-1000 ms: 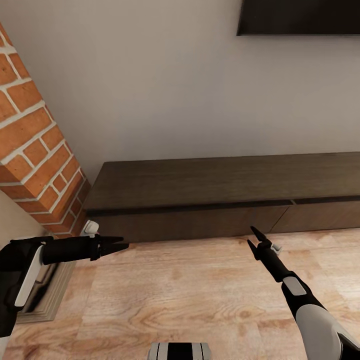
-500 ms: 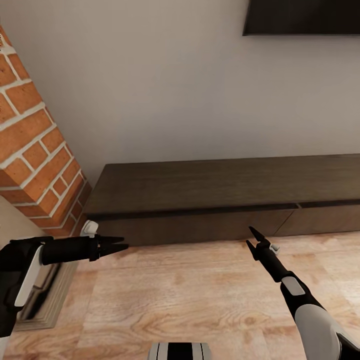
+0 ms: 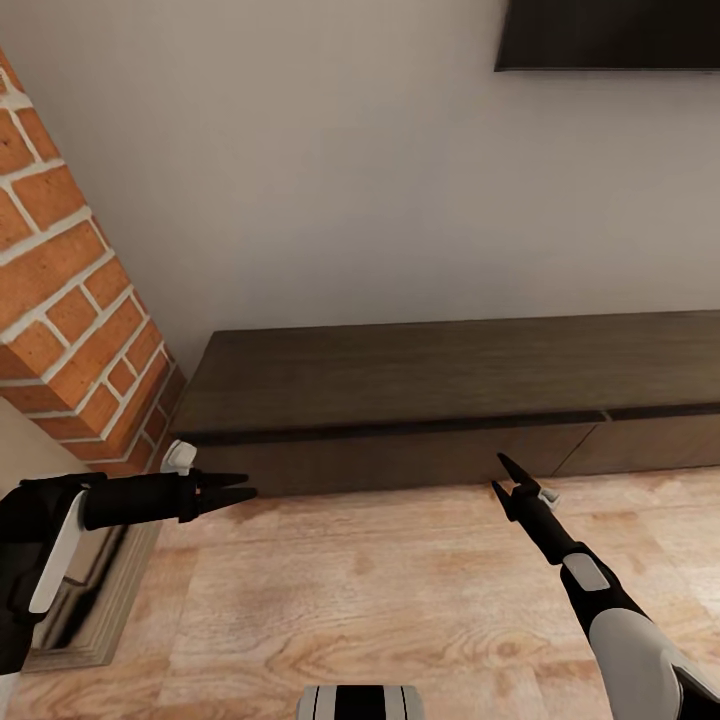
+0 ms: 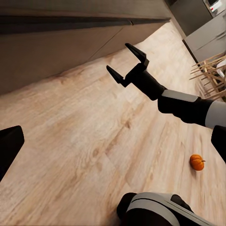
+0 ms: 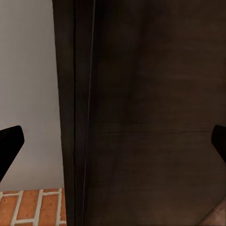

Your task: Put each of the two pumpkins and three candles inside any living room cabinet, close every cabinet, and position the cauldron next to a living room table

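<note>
- Both pincers carry nothing: my left gripper (image 3: 238,487) and right gripper (image 3: 508,477) both stand spread wide, near the cabinet (image 3: 450,375).
- Cabinet fronts look closed, top bare.
- One pumpkin (image 4: 197,162) lies on the floor (image 3: 400,590) behind me; I judge stowing hasn't started.

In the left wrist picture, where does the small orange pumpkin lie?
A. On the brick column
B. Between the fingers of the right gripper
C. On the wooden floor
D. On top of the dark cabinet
C: the pumpkin rests on the wooden floor, apart from the open right gripper and away from the cabinet.
</note>
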Robot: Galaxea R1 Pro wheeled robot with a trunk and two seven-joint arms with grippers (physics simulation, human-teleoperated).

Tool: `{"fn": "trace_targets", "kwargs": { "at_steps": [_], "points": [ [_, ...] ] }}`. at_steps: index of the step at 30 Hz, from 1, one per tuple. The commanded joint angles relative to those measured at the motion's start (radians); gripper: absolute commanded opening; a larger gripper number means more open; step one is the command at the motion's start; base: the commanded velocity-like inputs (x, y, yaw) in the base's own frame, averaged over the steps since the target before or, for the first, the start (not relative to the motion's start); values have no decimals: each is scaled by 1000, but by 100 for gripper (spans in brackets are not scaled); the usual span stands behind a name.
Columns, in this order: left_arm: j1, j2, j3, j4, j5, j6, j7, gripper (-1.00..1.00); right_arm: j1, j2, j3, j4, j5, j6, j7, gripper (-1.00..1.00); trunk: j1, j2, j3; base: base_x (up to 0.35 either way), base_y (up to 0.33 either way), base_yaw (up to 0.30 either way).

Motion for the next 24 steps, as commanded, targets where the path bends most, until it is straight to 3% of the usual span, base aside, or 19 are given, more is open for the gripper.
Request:
{"fn": "trace_targets", "kwargs": {
  "at_steps": [1, 24],
  "points": [
    [-1, 0, 0, 0, 2, 8, -1, 100, -1, 0, -3, 1, -5, 9, 2, 100, 0, 0, -1, 84, 10, 0],
    [-1, 0, -1, 0, 2, 8, -1, 100, -1, 2, -2, 1, -5, 9, -2, 100, 0, 0, -1, 82, -2, 0]
  ]
}}
